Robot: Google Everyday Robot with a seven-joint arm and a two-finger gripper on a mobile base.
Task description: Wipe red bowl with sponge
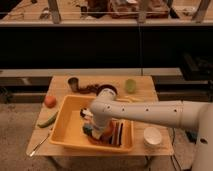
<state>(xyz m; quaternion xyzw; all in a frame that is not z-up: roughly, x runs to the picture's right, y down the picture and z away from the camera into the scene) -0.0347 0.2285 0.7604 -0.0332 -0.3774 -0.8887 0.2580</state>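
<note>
The red bowl (108, 132) lies in the yellow tub (70, 112) on the wooden table, mostly hidden by my arm; only an orange-red patch shows. My gripper (91, 127) reaches down into the tub from the right, over the left part of the bowl. A small blue-green piece, the sponge (88, 131), shows at the gripper's tip and stays with it, close to the bowl's left rim. Whether the sponge touches the bowl is hidden.
A dark striped oblong object (118, 133) lies in the tub right of the bowl. On the table are a maroon bowl (106, 91), a metal cup (73, 82), a green cup (130, 85), an orange fruit (50, 101), a green vegetable (47, 120), a spoon (39, 145) and a white cup (152, 136).
</note>
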